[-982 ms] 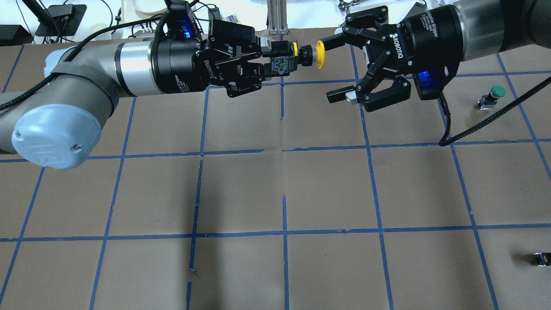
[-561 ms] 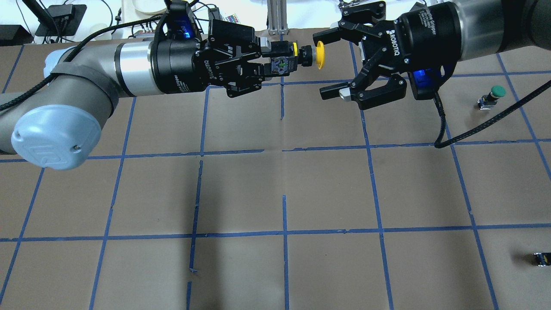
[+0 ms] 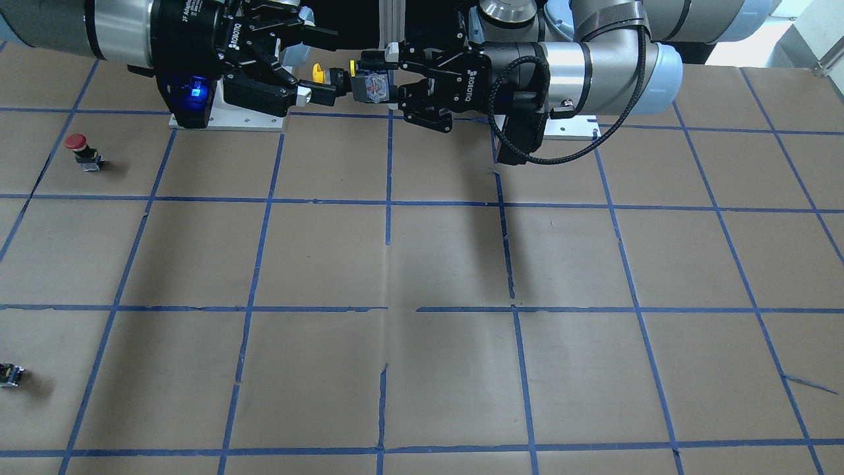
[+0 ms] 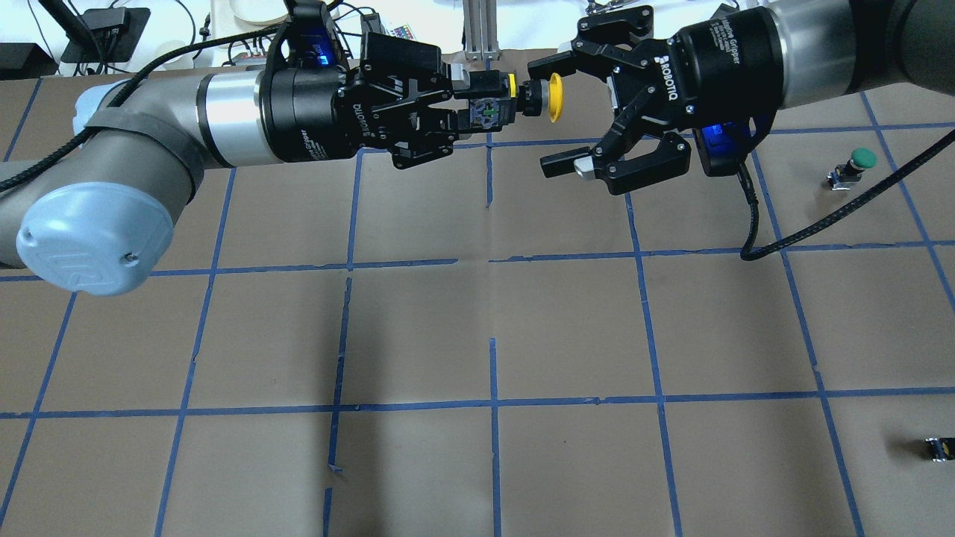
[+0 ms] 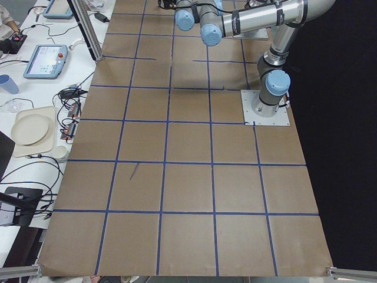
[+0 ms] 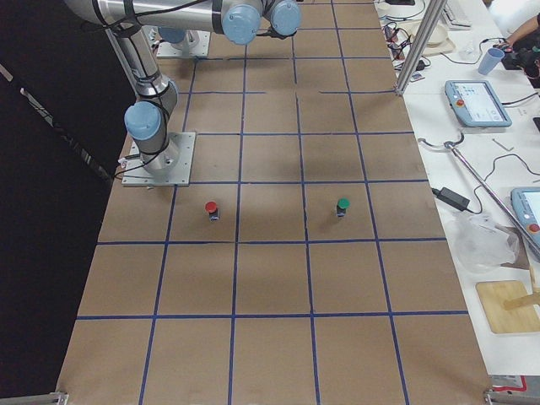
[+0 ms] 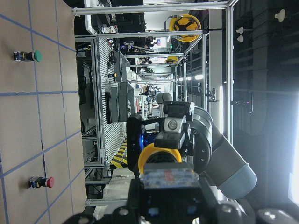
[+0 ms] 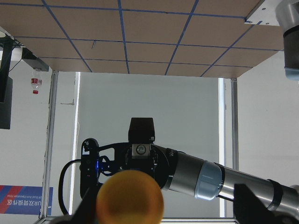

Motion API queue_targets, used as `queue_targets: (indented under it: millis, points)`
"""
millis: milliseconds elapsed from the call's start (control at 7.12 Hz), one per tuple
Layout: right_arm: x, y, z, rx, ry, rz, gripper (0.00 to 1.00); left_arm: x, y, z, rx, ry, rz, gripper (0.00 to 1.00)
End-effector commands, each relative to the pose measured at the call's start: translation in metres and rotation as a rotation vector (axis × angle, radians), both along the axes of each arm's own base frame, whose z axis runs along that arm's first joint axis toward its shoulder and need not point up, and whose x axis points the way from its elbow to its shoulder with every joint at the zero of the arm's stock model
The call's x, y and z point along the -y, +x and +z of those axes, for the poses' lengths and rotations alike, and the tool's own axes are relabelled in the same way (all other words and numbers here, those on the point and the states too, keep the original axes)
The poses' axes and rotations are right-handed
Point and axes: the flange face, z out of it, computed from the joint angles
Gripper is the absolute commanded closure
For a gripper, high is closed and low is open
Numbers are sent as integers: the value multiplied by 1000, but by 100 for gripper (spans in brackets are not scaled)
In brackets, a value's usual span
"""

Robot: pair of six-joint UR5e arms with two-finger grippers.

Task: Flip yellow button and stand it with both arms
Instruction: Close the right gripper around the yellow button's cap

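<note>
The yellow button (image 4: 554,98) is held level in the air over the far middle of the table. My left gripper (image 4: 489,112) is shut on its black-and-grey switch body, and the yellow cap points at my right gripper (image 4: 552,118). The right gripper is open, with one finger on either side of the cap and not touching it. In the front-facing view the button (image 3: 318,74) sits between the left gripper (image 3: 376,86) and the right gripper (image 3: 323,64). The left wrist view shows the cap (image 7: 159,154) beyond the body. The right wrist view shows the cap (image 8: 130,196) blurred and close.
A green-capped button (image 4: 858,162) stands at the right of the table. A red-capped button (image 3: 78,142) stands nearer the robot's right base. Its black-grey body with a yellow spot (image 4: 938,448) shows at the right edge of the top view, the cap cut off. The brown table (image 4: 492,328) carries a blue tape grid.
My right gripper has moved left towards the button, still open, so its fingers now flank the yellow cap. The left gripper and the button have stayed put.
</note>
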Motion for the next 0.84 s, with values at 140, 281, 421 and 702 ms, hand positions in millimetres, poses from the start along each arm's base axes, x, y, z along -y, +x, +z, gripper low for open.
queue_targets:
  millis: [140,281,421,702]
  points:
    - [0,-2,2,-1,-4,-4,4,-1,0,1,0,-1,0,84]
    - [0,-2,2,-1,-4,-4,19,-1,0,2,0,-3,0,84]
    - [1,-2,1,1,-3,-6,46,-1,0,1,0,-1,0,84]
    - [0,-2,2,2,-3,-7,80,-3,0,3,-1,-4,0,84]
